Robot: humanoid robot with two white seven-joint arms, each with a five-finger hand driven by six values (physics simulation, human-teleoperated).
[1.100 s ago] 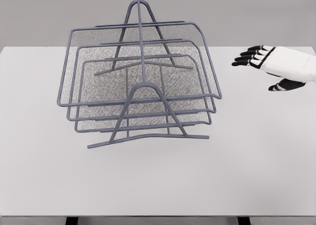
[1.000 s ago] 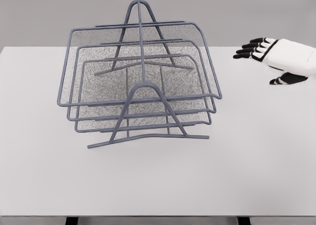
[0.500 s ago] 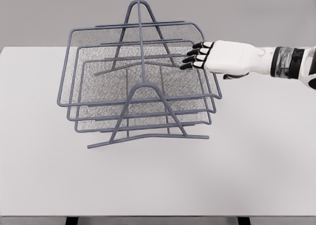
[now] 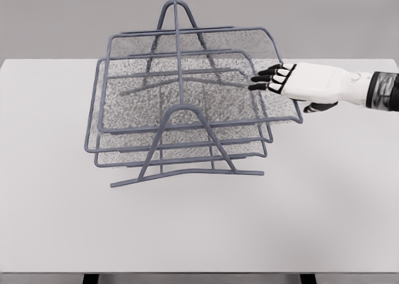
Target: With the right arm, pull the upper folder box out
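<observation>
- White table fills the lower frame; grey wall behind at 12 o'clock.
- Grey wire rack stands left of centre, its arched frame upright, foot bars resting on the table at about 6 o'clock from the trays.
- Three mesh trays are stacked in the rack. Lower two trays sit aligned with each other, centred in the frame.
- Upper folder box, the top mesh tray, sits offset toward 3 o'clock relative to the two below; its right rim overhangs past theirs, and its left rim lies inboard of the middle tray's left edge.
- Right hand comes in from 3 o'clock, white forearm level above the table, palm against the top tray's right rim.
- Dark fingertips are curled over the rim wire, pointing toward 9 o'clock into the tray; the thumb shows below the rim at about 5 o'clock from the palm. The hand is gripping the tray's edge.
- Left arm does not show.
</observation>
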